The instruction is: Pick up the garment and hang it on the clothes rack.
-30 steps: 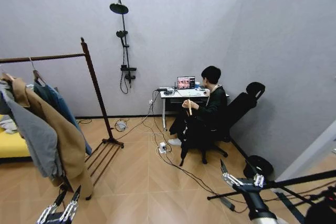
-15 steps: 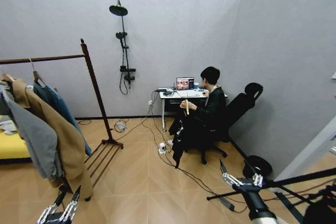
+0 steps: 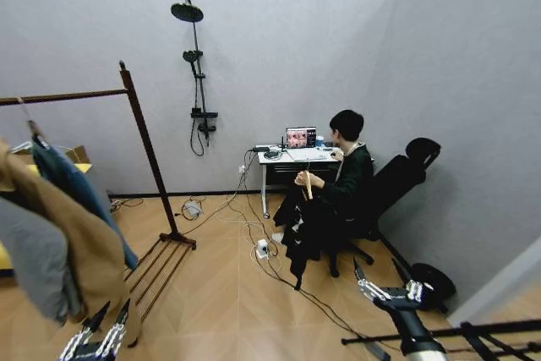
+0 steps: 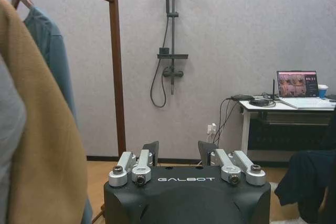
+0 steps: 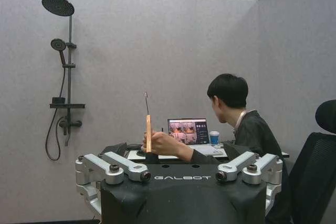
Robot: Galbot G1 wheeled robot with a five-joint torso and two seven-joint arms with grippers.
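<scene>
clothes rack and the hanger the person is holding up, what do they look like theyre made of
The clothes rack looks like dark reddish-brown wood with a smooth stained finish: turned posts with a knob on top, a round top bar and a slatted base. The hanger in the person's hand looks like pale, unstained wood with a thin metal hook on top. The garment hanging from it looks like soft black fabric, though its weave cannot be made out.
</scene>
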